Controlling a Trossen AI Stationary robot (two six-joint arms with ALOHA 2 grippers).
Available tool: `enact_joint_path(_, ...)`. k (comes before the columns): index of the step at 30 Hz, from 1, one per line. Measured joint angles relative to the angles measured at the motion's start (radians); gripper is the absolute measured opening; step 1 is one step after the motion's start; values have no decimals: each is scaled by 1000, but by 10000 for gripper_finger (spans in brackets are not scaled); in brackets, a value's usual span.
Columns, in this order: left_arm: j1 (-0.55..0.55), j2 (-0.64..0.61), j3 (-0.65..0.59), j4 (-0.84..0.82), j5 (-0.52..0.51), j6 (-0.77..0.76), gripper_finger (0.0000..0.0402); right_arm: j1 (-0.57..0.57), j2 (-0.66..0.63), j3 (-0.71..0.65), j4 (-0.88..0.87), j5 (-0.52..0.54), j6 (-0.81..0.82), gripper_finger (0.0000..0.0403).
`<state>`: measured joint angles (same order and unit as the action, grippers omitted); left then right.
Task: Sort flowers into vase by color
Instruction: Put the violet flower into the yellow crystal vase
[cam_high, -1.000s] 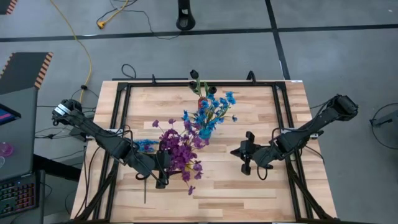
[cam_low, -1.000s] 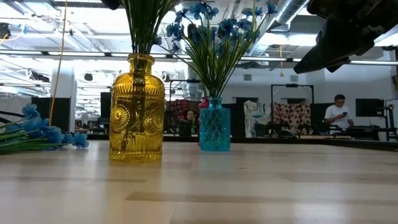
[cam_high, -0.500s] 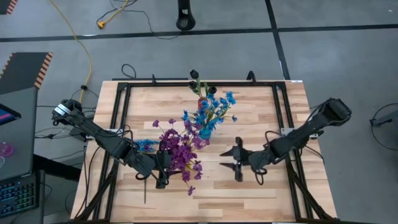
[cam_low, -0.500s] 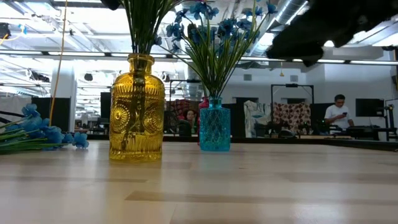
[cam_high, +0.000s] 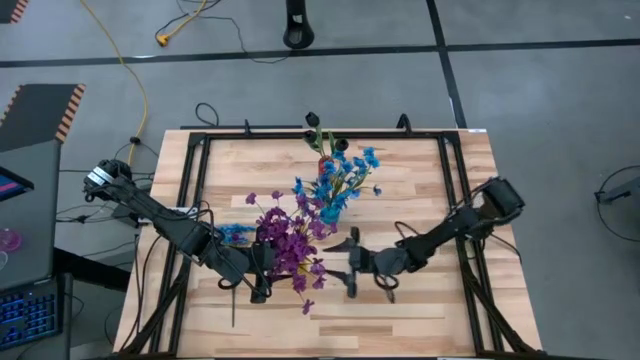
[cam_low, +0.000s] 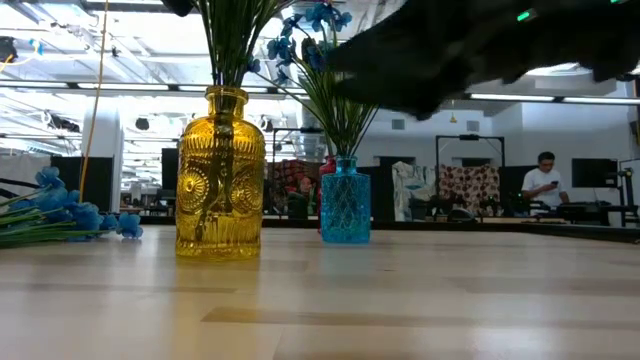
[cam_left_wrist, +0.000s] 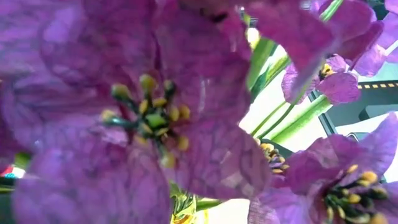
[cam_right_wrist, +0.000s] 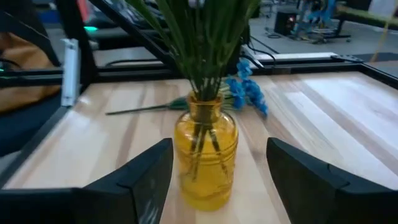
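Purple flowers (cam_high: 290, 250) stand in a yellow glass vase (cam_low: 221, 175) left of the table's middle. Blue flowers (cam_high: 338, 180) stand in a blue vase (cam_low: 345, 200) behind it, and dark buds (cam_high: 312, 122) rise at the far edge. One blue sprig (cam_high: 235, 233) lies flat on the table, its stem (cam_high: 233, 305) pointing to the near edge. My left gripper (cam_high: 258, 284) hangs open among the purple blooms (cam_left_wrist: 155, 112), which fill its wrist view. My right gripper (cam_high: 350, 266) is open, level with the yellow vase (cam_right_wrist: 205, 155) and just to its right. Its fingers (cam_right_wrist: 143, 174) frame the vase without touching.
Black frame rails (cam_high: 190, 200) run round the wooden table. Bare board (cam_high: 420, 320) lies at the near right. The right arm shows as a dark blur (cam_low: 460, 50) in front of the blue flowers. A person (cam_low: 545, 180) sits in the room beyond.
My right gripper has travelled toward the table's left edge, from the right half to just beside the purple flowers and the yellow vase, and its fingers have opened wide on the way. The vases and flowers have stayed where they were.
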<state>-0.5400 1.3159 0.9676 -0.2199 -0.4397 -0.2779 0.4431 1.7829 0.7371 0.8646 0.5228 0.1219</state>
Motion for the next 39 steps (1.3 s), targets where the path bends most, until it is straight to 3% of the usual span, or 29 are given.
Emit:
enact_joint_path(8, 0, 0, 0, 0, 0, 0, 201, -56, 161, 176, -5, 1, -95, 286)
enact_joint_path(15, 0, 0, 0, 0, 0, 0, 201, -83, 225, 273, -27, -4, -97, 286)
enact_joint_path(21, 0, 0, 0, -1, 0, -4, 201, -93, 234, 299, -60, -96, -96, 286)
enact_joint_path(32, 0, 0, 0, -1, 0, -7, 201, -119, 235, 298, -74, -107, -33, 286)
enact_joint_path(39, 0, 0, 0, 0, 0, -7, 201, -120, 235, 298, -76, -188, -43, 286)
